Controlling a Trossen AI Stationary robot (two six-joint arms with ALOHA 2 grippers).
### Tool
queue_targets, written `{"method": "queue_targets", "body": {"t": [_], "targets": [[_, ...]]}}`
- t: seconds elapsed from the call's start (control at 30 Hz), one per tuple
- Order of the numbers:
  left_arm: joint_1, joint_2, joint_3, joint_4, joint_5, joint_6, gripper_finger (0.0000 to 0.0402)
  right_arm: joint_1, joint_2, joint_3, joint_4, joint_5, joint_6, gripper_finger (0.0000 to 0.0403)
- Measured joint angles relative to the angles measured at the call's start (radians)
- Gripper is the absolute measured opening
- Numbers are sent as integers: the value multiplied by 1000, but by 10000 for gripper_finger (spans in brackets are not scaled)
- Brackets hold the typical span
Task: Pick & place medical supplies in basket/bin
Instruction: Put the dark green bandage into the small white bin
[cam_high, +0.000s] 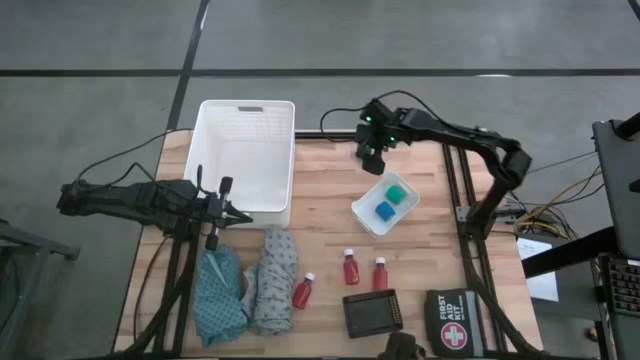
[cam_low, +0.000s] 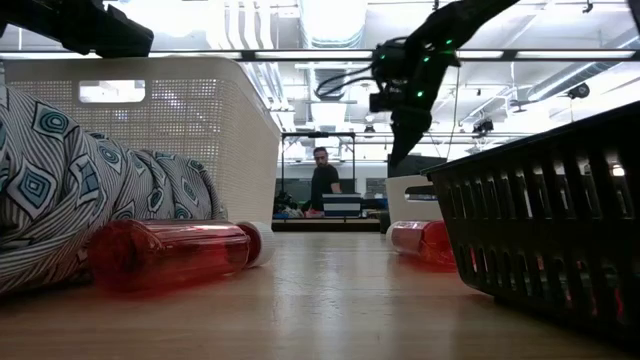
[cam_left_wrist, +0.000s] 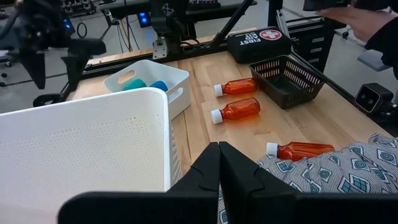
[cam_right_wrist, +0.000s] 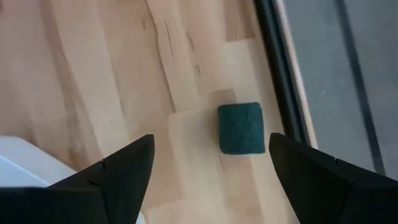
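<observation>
High view: basket (cam_high: 247, 155) sits upper left w/ bare wood to its right. Right gripper (cam_high: 374, 160) hovers center-top, fingers apart, nothing held. Small white tray (cam_high: 366, 212) just below it holds a green piece (cam_high: 397, 192) and blue piece (cam_high: 384, 210). Three red bottles (cam_high: 350, 267) lie lower center, cloths (cam_high: 275, 280) lower left.

Low view: a bottle lies on its side, touching the cloth, basket wall behind.

Left wrist view: left gripper (cam_left_wrist: 219, 163) is shut tight, empty, right by the basket's wall.

Right wrist view: dark teal roll (cam_right_wrist: 240, 128) lies between the spread fingers, near the table edge. Prob soft and light, so I'd pinch its flat sides. Little room edge-side imo.
</observation>
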Motion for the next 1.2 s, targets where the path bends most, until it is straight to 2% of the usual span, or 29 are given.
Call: {"method": "queue_targets", "body": {"t": [0.2, 0.4, 0.9, 1.2], "targets": [[0, 0, 0, 0, 0, 0, 6, -40, 81, 73, -21, -19, -74, 301], [0, 0, 0, 0, 0, 0, 6, -67, 128, 72, -19, -56, -92, 303], [0, 0, 0, 0, 0, 0, 6, -90, 250, 73, 13, -64, -140, 304], [0, 0, 0, 0, 0, 0, 6, -112, 274, 73, 27, -64, -157, 310]]}}
